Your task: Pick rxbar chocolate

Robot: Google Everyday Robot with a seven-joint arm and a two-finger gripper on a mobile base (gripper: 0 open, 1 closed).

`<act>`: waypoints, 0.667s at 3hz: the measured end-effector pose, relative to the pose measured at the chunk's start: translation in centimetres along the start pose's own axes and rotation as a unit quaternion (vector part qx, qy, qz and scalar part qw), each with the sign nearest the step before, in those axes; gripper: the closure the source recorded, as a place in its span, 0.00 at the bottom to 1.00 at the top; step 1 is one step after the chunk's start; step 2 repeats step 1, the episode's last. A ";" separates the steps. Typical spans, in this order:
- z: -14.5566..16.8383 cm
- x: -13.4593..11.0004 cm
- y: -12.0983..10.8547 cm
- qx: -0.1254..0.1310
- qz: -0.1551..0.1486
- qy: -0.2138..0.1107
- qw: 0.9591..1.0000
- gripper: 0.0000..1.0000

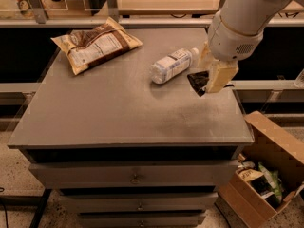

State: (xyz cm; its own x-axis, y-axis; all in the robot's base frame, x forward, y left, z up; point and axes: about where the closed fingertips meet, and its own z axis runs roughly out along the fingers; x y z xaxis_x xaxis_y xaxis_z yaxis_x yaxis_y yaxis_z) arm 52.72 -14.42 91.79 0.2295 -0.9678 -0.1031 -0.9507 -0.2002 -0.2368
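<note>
The rxbar chocolate [197,81] is a small black wrapper held between the tan fingers [219,76] of my gripper [210,75]. The gripper is shut on it and holds it above the right part of the grey tabletop [118,108]. The bar's dark end sticks out to the left of the fingers and a small dark tip to their right; the rest is hidden by them. My white arm [247,13] comes down from the upper right.
A clear plastic bottle [171,65] lies on its side just left of the gripper. A tan-and-brown snack bag [96,44] lies at the back left. An open cardboard box [263,175] with packets stands on the floor at the right. Drawers are below the tabletop.
</note>
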 end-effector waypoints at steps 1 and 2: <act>0.0 0.0 0.0 0.000 0.000 0.000 1.000 1.00; 0.0 0.0 0.0 0.000 0.000 0.000 1.000 1.00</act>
